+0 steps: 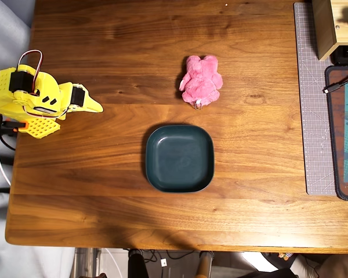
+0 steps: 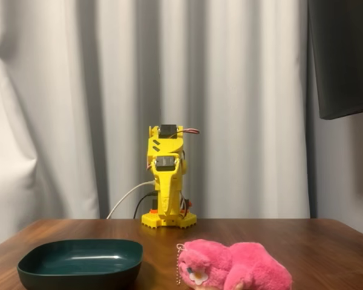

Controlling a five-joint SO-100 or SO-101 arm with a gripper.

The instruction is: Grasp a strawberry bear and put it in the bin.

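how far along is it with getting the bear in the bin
Nothing looks done yet. The bear lies on the table apart from the bin, which is empty. Nothing is in hand: the gripper sits folded by the arm's base, far from the bear. Reaching, grasping, carrying and dropping are all left.

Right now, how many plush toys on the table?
1. The pink strawberry bear lies on the wood table, just beyond the empty teal bin in the overhead view, apart from it. The fixed view shows the same one beside the bin. Nothing seems hidden.
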